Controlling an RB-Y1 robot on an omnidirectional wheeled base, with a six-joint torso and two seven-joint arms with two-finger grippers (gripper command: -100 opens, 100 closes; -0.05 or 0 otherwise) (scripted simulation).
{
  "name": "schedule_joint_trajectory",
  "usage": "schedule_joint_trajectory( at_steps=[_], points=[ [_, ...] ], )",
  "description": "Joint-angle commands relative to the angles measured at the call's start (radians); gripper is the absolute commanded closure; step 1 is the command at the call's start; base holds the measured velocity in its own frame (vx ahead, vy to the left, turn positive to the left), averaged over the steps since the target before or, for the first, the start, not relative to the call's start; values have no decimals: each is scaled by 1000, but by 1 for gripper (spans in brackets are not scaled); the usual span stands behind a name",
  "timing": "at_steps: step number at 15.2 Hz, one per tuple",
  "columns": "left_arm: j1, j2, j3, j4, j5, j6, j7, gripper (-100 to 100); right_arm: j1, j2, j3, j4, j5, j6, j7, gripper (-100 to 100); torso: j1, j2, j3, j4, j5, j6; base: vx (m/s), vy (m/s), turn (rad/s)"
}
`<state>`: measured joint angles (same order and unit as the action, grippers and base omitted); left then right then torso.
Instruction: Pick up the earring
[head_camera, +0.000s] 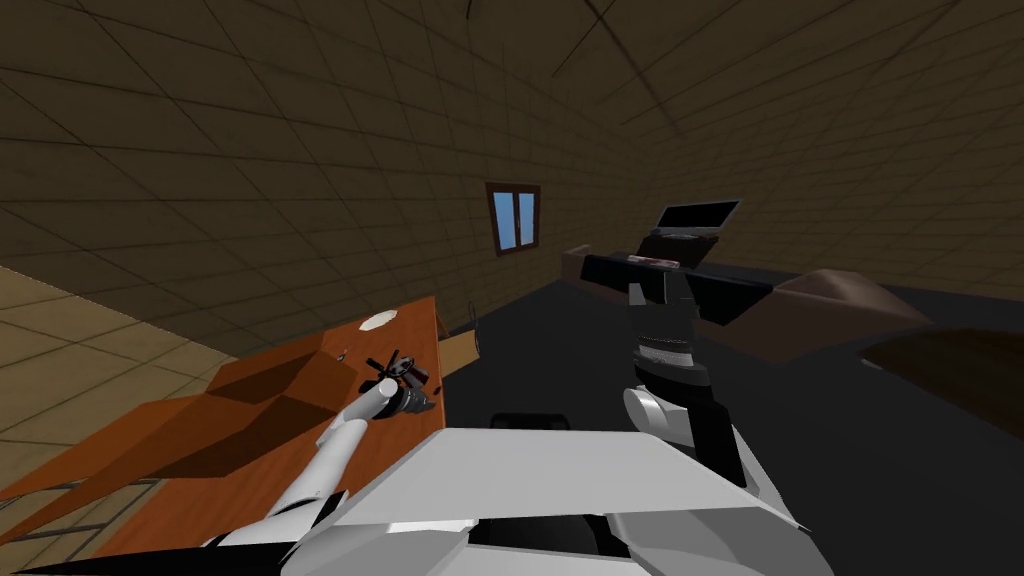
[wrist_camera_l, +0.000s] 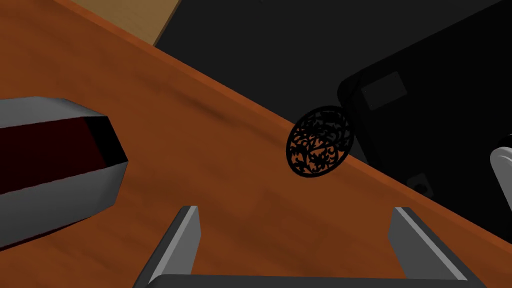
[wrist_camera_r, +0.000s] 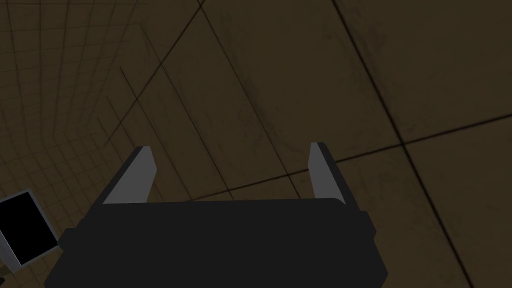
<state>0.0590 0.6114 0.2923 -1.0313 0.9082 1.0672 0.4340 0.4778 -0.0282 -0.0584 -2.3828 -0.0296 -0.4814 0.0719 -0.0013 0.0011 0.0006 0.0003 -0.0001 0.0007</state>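
Observation:
The earring (wrist_camera_l: 320, 141) is a black filigree oval lying on the orange-brown table (wrist_camera_l: 210, 150), right at the table's edge. My left gripper (wrist_camera_l: 297, 227) hovers just short of it, open, with nothing between its fingers (wrist_camera_l: 181, 235); the earring sits a little past the fingertips, toward the right-hand finger. In the head view the left arm reaches out over the table (head_camera: 300, 400), and the left gripper (head_camera: 412, 388) is near the table's right edge. My right gripper (wrist_camera_r: 227, 170) is held up to the right of my chest and stands open and empty.
A grey object with a dark red face (wrist_camera_l: 55, 165) lies on the table close beside the left finger. A white round thing (head_camera: 379, 321) sits at the table's far end. Beyond the table edge there is dark floor and a black box (wrist_camera_l: 430, 115). A brown sofa (head_camera: 840, 300) stands at the right.

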Motion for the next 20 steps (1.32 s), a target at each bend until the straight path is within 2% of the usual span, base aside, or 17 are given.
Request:
schedule_joint_trajectory(
  at_steps=[1,6,7,8,12,13,14,15,20],
  points=[
    [0,-4,13,35,8,-23,-18,-100,0,0,0,0,0,0,0,0,0,0,0,0,0,0,-32,21,-147],
    [2,-12,37,96,23,-60,-49,-100,0,0,0,0,0,0,0,0,1,1,1,0,0,0,-24,10,-117],
    [-2,-8,30,85,19,-48,-42,-100,0,0,0,0,0,0,0,0,1,1,1,0,0,0,-13,6,-66],
    [1,-6,19,50,11,-32,-26,100,0,0,0,0,0,0,0,0,0,1,0,0,0,0,5,2,188],
    [-2,1,-5,-11,-4,5,5,100,0,0,0,0,0,0,0,0,-1,-3,-1,0,0,-1,30,-14,204],
    [-3,5,-17,-42,-11,24,21,100,0,0,0,0,0,0,0,0,-1,-3,-2,-1,0,-1,32,-16,194],
    [1,1,-6,-21,-6,7,9,100,0,0,0,0,0,0,0,0,-1,-3,-2,-1,0,-1,19,-13,84],
    [-3,4,-8,-25,-10,16,22,-100,0,0,0,0,0,0,0,0,-1,-3,-1,-1,0,-1,76,-63,-55],
    [-9,9,-9,-26,-14,23,37,-100,0,0,0,0,0,0,0,0,-11,-10,-6,-2,-2,0,130,-137,-49]
  ],
)
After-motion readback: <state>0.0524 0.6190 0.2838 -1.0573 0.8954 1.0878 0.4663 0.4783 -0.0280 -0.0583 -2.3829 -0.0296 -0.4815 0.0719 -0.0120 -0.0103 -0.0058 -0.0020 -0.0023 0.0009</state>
